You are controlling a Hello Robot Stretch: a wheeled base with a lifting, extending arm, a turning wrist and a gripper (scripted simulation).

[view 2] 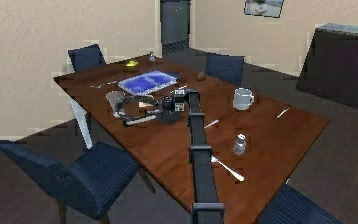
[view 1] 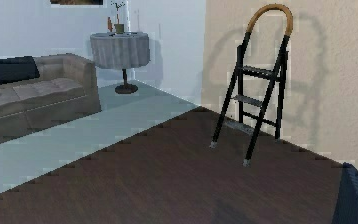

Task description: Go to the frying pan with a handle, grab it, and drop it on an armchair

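My arm rises from the arm side view's bottom edge over a brown wooden dining table (view 2: 277, 135). The gripper (view 2: 143, 114) sits left of the white marker squares, above the table's left part. Just beyond it lies a grey rounded thing (view 2: 116, 103) with a dark bar next to it, possibly the frying pan; its shape is too small to be sure. I cannot tell whether the gripper holds anything, because dark items lie on the tabletop around its far end. Blue upholstered chairs (view 2: 72, 178) stand around the table.
On the table are a blue flat thing (view 2: 150, 82), a white mug (view 2: 244, 97), a small shaker (view 2: 240, 144) and cutlery (view 2: 227, 168). A dark cabinet (view 2: 339, 62) stands at the right. The forward view has a sofa (view 1: 37, 95), a round side table (view 1: 120, 48) and a stepladder (view 1: 253, 90).
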